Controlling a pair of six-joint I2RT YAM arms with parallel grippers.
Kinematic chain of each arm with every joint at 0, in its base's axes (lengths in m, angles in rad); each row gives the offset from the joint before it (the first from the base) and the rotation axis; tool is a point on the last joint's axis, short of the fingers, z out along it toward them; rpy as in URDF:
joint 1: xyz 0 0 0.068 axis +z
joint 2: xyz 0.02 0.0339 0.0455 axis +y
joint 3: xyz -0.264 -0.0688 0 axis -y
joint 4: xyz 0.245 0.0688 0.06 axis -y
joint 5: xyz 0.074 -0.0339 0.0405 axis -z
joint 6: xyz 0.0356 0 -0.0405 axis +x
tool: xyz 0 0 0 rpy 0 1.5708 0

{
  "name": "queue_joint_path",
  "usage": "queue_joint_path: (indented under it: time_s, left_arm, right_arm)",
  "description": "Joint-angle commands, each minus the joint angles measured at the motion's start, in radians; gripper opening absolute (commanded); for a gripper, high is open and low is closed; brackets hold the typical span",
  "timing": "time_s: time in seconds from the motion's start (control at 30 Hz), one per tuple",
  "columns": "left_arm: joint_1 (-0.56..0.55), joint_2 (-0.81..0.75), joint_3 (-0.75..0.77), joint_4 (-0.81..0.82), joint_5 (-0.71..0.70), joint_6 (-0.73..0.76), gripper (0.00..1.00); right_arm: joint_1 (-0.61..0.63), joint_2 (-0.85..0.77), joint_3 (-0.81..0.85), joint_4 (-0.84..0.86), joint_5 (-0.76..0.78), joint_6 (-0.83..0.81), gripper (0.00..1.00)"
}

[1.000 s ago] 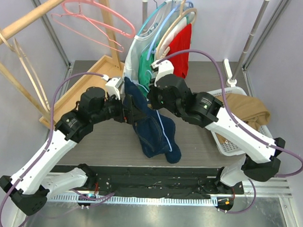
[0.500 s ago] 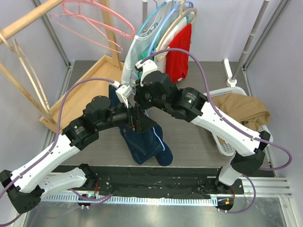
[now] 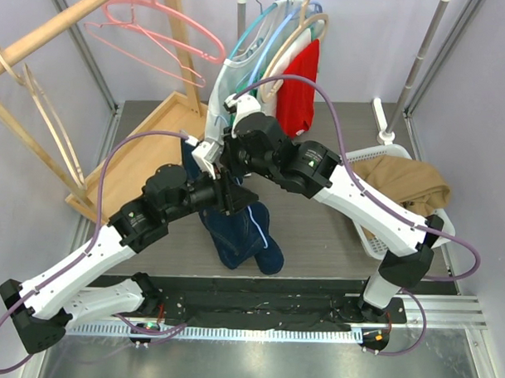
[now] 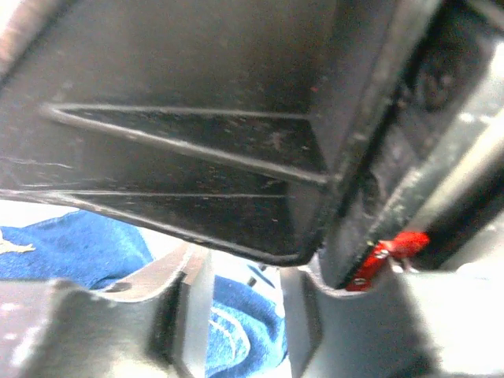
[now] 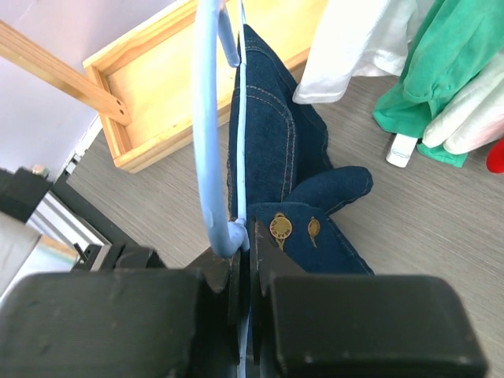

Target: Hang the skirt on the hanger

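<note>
The skirt [image 3: 247,234] is dark blue denim with brass buttons and hangs down between the two arms. A light-blue hanger [image 5: 206,126] runs along its top edge, and my right gripper [image 5: 248,246] is shut on that hanger right beside the buttoned waistband [image 5: 293,230]. In the top view the right gripper [image 3: 229,157] sits just above my left gripper [image 3: 229,196]. In the left wrist view the left gripper [image 4: 240,315] has narrowed onto blue denim [image 4: 236,335], which spans the gap between its fingers [image 4: 187,307]. The right arm's black body fills the upper part of that view.
Pink hangers [image 3: 162,32] hang on a wooden rack at the back left, above a wooden tray [image 3: 154,156]. Green, white and red garments [image 3: 299,91] hang on a rail behind. A white basket [image 3: 383,243] holding tan cloth [image 3: 406,184] stands at the right.
The right arm has carried the skirt and hanger leftward. The left gripper's fingers have closed from wide open onto the denim. The right gripper has kept its grip.
</note>
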Motion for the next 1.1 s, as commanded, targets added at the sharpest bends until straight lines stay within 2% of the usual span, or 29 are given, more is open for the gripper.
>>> queue_joint_path:
  time_s: [0.0, 0.03, 0.07, 0.1, 0.23, 0.27, 0.33, 0.37, 0.43, 0.47, 0.57, 0.7, 1.07]
  left_arm:
    - [-0.005, -0.001, 0.012, 0.061, -0.028, 0.011, 0.31]
    - [-0.005, -0.002, 0.014, 0.058, -0.031, 0.013, 0.24]
    - [-0.005, -0.004, 0.014, 0.055, -0.047, 0.013, 0.06]
    - [-0.005, -0.011, 0.015, 0.048, -0.057, 0.013, 0.0]
    - [-0.005, -0.036, 0.032, -0.006, -0.131, 0.015, 0.0]
    - [-0.006, -0.044, 0.034, -0.014, -0.162, 0.013, 0.0]
    - [-0.005, -0.063, 0.04, -0.026, -0.198, 0.011, 0.0]
    - [-0.005, -0.07, 0.044, -0.032, -0.212, 0.01, 0.0]
    - [-0.006, -0.082, 0.055, -0.041, -0.249, 0.007, 0.0]
    - [-0.005, -0.082, 0.075, -0.061, -0.261, 0.005, 0.0]
    - [-0.005, -0.082, 0.103, -0.078, -0.301, 0.005, 0.0]
    - [-0.005, -0.068, 0.146, -0.095, -0.357, 0.002, 0.0]
    - [-0.005, 0.048, 0.294, -0.141, -0.564, 0.007, 0.0]
  right_arm:
    - [0.007, 0.005, 0.096, 0.132, -0.033, 0.04, 0.01]
    - [0.007, 0.009, 0.099, 0.134, -0.036, 0.039, 0.01]
    - [0.006, 0.01, 0.104, 0.134, -0.037, 0.039, 0.01]
    - [0.006, 0.015, 0.105, 0.135, -0.036, 0.039, 0.01]
    - [0.006, 0.018, 0.104, 0.143, -0.034, 0.04, 0.02]
    - [0.006, 0.016, 0.101, 0.146, -0.033, 0.04, 0.09]
    - [0.004, 0.013, 0.096, 0.151, -0.033, 0.036, 0.14]
    - [0.004, 0.013, 0.095, 0.151, -0.033, 0.034, 0.25]
    - [0.003, 0.009, 0.09, 0.151, -0.033, 0.03, 0.38]
    - [0.004, 0.004, 0.087, 0.152, -0.031, 0.03, 0.5]
    - [0.003, -0.02, 0.072, 0.154, -0.027, 0.023, 0.65]
    - [0.003, -0.07, 0.035, 0.166, -0.01, 0.016, 0.69]
    - [0.0, -0.29, -0.198, 0.252, 0.044, -0.018, 0.69]
